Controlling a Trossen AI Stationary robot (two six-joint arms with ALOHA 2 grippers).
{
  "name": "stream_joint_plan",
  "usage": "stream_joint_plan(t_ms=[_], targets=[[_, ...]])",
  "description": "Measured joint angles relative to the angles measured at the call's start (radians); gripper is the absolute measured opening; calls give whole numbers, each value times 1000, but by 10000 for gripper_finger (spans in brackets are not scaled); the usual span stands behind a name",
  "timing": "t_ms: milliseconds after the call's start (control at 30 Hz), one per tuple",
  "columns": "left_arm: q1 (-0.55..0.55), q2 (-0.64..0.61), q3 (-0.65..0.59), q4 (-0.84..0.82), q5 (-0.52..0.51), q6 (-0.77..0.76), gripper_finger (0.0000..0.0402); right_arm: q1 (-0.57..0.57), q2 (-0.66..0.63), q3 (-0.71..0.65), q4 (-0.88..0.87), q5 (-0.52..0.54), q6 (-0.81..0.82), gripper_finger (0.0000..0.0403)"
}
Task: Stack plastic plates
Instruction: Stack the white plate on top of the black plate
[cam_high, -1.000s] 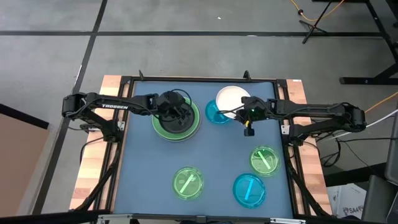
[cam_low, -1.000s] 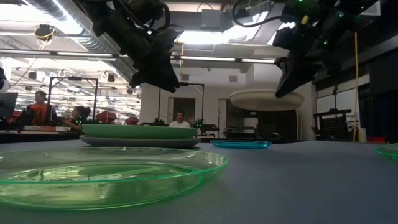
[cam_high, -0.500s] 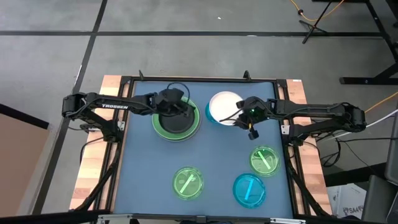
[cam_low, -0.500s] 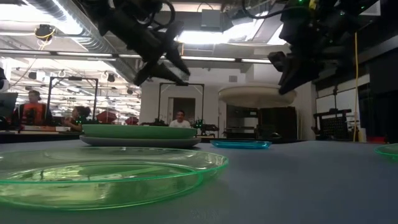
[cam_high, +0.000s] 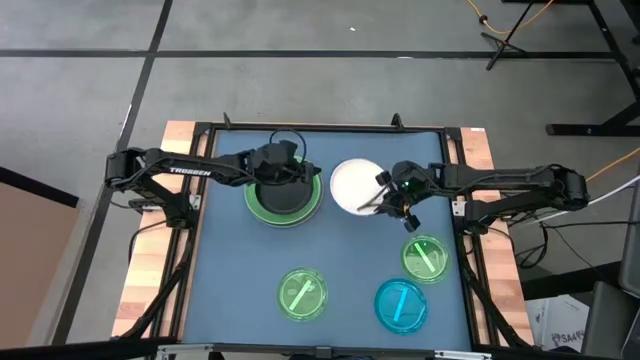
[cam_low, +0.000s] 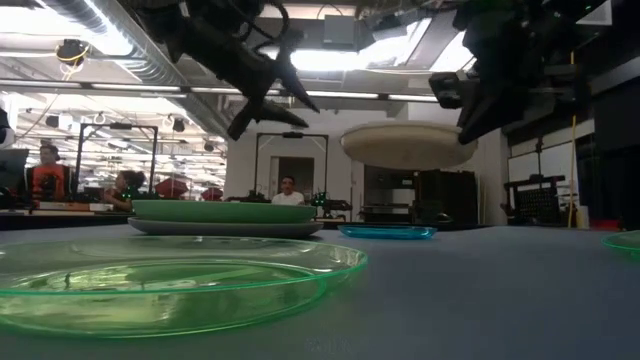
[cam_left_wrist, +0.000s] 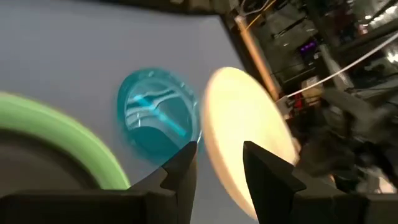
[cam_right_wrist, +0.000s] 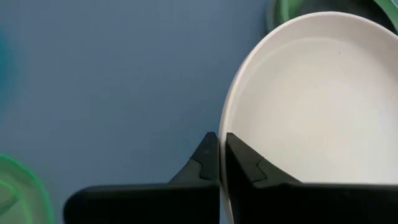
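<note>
Legible text: one brand mark, and dark lettering on the white package at the lower right of the high view.
High view: "TROSSEN" in white capitals runs along the dark upper link of the left arm (cam_high: 190, 171), at the left side of the table, reading left to right toward the arm's wrist. No such lettering can be made out on the right arm (cam_high: 500, 178). Low view and both wrist views: no readable words, numbers or signs; background fixtures in the room are too small to tell whether they carry print.
</note>
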Motion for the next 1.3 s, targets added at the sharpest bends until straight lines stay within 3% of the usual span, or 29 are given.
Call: stream_joint_plan(t_ms=[600, 900, 1300], targets=[[-129, 163, -1, 70, 37, -148, 122, 213, 147, 0, 53, 63, 0, 0], [-170, 237, -1, 69, 37, -178, 122, 214, 152, 0, 127, 63, 0, 0], [-177, 239, -1, 70, 37, -180, 115, 214, 151, 0, 128, 63, 1, 0]])
